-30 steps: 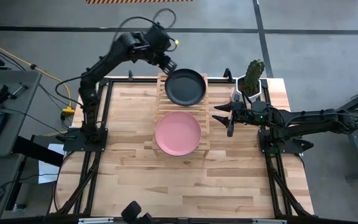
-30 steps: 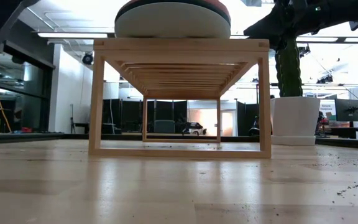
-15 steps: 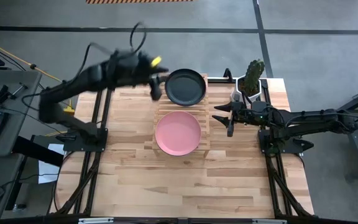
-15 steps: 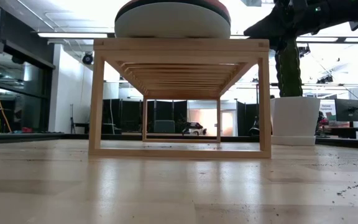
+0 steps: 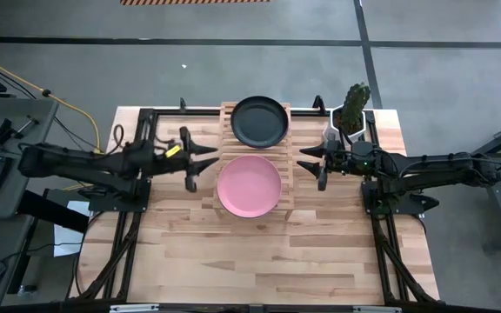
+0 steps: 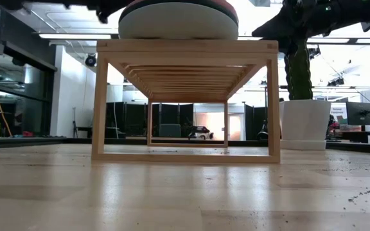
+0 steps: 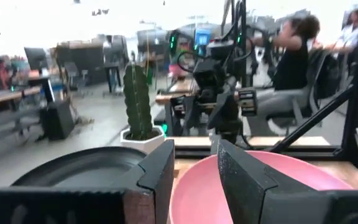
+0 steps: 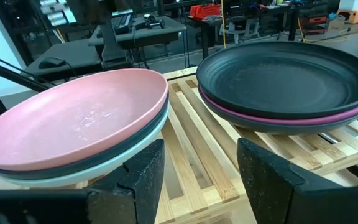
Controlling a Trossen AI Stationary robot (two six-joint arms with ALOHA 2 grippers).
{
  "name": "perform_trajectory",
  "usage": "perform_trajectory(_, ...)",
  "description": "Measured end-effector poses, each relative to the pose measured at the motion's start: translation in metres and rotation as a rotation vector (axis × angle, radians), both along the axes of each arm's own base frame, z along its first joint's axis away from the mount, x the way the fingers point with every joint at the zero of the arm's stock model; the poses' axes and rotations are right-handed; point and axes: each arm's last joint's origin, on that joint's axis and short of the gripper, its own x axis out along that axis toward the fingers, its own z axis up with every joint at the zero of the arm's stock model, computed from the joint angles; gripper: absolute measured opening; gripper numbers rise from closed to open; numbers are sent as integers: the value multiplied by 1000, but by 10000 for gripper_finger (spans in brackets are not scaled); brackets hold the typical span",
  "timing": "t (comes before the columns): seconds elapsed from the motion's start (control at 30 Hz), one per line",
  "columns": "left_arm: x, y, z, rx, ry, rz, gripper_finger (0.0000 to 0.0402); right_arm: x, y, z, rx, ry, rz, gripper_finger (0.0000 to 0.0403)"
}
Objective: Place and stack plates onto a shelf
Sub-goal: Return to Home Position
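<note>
The left gripper [image 5: 203, 167] has its fingers [image 7: 160, 177] spread apart with nothing between them; it hangs just beside the shelf [image 5: 287, 196], level with the pink plate [image 5: 249, 185], its arm stretched flat in from the left edge of the table [image 5: 259, 252]. The right gripper [image 5: 311, 168] faces it from the other side of the shelf, fingers [image 8: 143, 171] likewise apart and empty; that arm lies low too, by the cactus pot [image 5: 348, 117].

The shelf stands mid-table, its long axis running from the near edge toward the far edge, the slats lying crosswise. Two stacks sit on it: at the near end the pink plate on a dark plate [image 8: 79, 163] on a pale mint plate [image 6: 178, 25]; at the far end a black plate [image 5: 259, 122] on a magenta plate [image 8: 278, 118] on another dark plate; all lie flat, open side up.
</note>
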Motion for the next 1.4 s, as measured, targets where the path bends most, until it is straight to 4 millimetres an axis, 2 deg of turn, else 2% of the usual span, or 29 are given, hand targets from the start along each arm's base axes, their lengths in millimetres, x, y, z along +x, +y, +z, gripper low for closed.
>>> perform_trajectory(0.1,-10,-3,-16,5,-50,-16,113,0,0,0,-4,1,0,185)
perform_trajectory(0.23,-18,-7,-24,4,-58,-38,113,0,0,0,-5,0,-2,185)
perform_trajectory(0.5,-19,-15,-25,52,-56,-78,113,0,0,2,-7,-20,-4,185)
perform_trajectory(0.9,-20,-16,-25,58,-52,-84,113,0,0,3,-8,-33,-5,185)
perform_trajectory(1.17,-58,-13,-18,72,-46,-84,113,0,0,3,20,-35,-9,185)
perform_trajectory(1.4,-84,-10,-50,83,-157,-76,113,0,0,3,26,-34,-10,185)
